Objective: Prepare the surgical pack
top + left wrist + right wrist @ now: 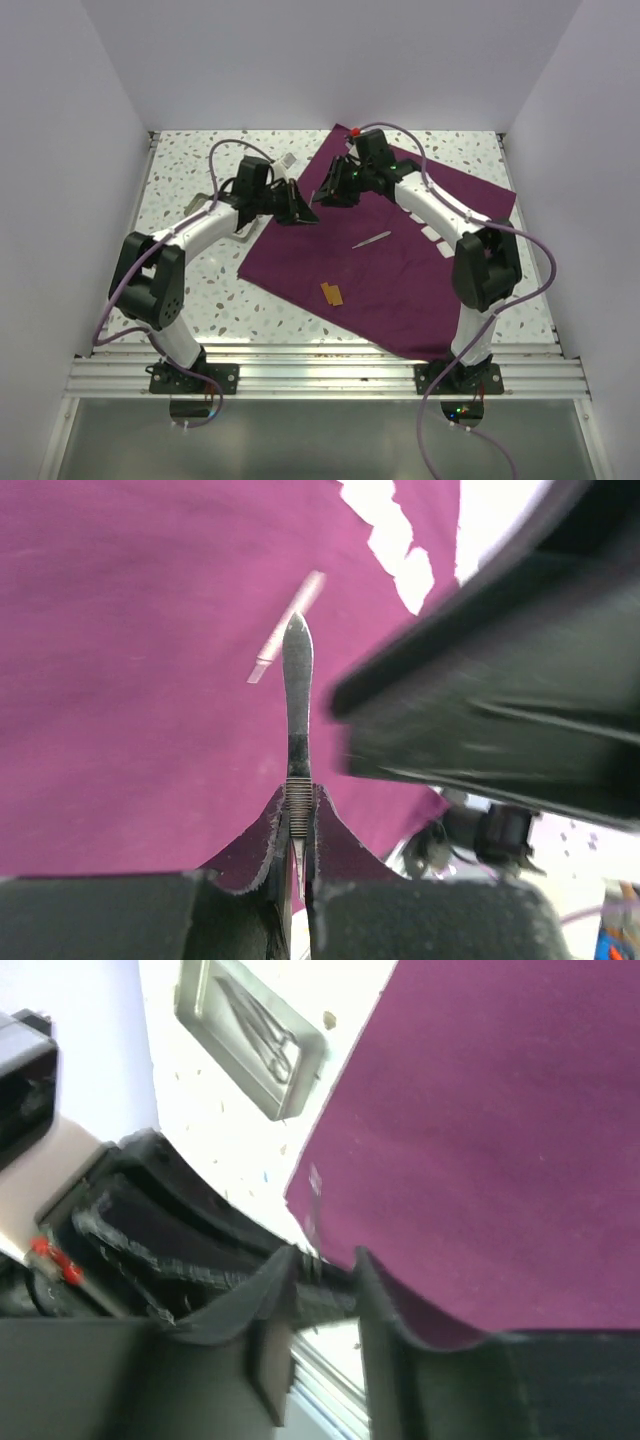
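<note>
Left gripper (297,802): the jaws are pressed together on the ribbed part of a thin metal tool (297,680). It points forward, in the air above the cloth.
Right gripper (320,1265): just beside the left one. The jaws stand a little apart, and I think nothing is between them, but the view there is dark.
Why so close: probably the tool passes from one arm to the other here.
Cloth (400,290): spread flat on the table (200,300) as a large square, so that things can be laid on it and wrapped.
Tray (250,1040): on the bare table beside the cloth, with scissors (262,1038) inside, not yet on the cloth.
Lying on the cloth: a scalpel, an orange piece (332,294), and white gauze (400,555).
Progress: early, as the pack is not folded.
</note>
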`<state>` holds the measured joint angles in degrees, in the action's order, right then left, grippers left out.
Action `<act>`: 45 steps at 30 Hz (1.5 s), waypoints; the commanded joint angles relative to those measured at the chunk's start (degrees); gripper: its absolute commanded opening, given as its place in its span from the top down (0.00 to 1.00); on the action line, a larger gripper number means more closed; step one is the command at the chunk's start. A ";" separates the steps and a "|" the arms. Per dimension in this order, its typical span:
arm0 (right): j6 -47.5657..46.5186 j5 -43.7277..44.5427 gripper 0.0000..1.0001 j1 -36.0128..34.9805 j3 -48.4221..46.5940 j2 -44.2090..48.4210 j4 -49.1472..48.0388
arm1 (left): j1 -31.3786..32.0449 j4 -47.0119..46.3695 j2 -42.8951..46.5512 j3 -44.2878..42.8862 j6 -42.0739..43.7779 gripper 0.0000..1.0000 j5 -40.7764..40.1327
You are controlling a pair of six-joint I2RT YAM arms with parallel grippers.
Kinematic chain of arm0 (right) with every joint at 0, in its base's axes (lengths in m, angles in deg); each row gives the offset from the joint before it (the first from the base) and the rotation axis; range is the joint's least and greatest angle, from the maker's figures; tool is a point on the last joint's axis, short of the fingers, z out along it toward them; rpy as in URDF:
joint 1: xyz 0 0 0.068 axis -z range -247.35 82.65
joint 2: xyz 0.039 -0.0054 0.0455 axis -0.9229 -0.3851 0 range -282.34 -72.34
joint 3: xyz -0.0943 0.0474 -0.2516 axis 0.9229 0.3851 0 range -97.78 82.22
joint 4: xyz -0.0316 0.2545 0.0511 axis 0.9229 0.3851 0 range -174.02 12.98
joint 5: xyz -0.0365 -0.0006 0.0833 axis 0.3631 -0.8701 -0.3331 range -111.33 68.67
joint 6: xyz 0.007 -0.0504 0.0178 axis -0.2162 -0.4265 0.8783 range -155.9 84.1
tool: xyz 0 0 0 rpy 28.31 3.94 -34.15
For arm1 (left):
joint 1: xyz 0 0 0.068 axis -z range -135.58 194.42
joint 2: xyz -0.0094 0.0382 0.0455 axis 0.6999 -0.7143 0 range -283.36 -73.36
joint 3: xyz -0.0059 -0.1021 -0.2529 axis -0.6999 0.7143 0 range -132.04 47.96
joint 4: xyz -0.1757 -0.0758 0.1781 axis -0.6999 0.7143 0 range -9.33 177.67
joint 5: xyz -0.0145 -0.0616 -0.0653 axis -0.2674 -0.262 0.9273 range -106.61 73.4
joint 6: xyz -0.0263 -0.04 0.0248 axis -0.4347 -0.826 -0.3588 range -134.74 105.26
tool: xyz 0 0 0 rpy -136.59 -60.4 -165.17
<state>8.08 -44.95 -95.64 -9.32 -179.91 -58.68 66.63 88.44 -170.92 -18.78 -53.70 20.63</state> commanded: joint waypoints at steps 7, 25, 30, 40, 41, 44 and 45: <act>-0.92 20.97 0.40 2.53 -12.08 -1.24 26.59 | -11.05 17.78 1.85 -2.51 -5.06 1.00 -26.04; -1.36 19.05 0.39 6.41 -7.42 -2.65 26.78 | -22.13 27.13 -8.88 -12.28 -15.00 0.86 -39.08; 0.04 19.48 0.38 7.46 -6.54 -4.14 28.00 | -22.13 25.45 -10.37 -12.97 -14.22 0.57 -37.85; 10.67 22.21 0.44 11.86 -0.21 -6.60 28.01 | -22.04 22.56 -5.11 -10.35 -5.55 0.38 -30.76; 11.12 21.95 0.44 11.86 0.05 -6.95 26.96 | -21.61 20.46 -4.14 -8.77 -4.12 0.39 -29.34; 11.82 21.59 0.47 11.77 -0.91 -9.76 27.03 | -19.94 17.47 -1.15 -5.87 0.45 0.41 -25.91; 12.43 21.68 0.48 11.77 -1.26 -10.72 27.13 | -19.32 17.02 -0.36 -5.51 1.42 0.43 -25.20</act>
<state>17.35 -24.80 -83.40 -9.43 -188.76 -31.14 45.35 110.85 -176.18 -25.84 -59.08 -9.80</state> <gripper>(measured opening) 0.530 0.586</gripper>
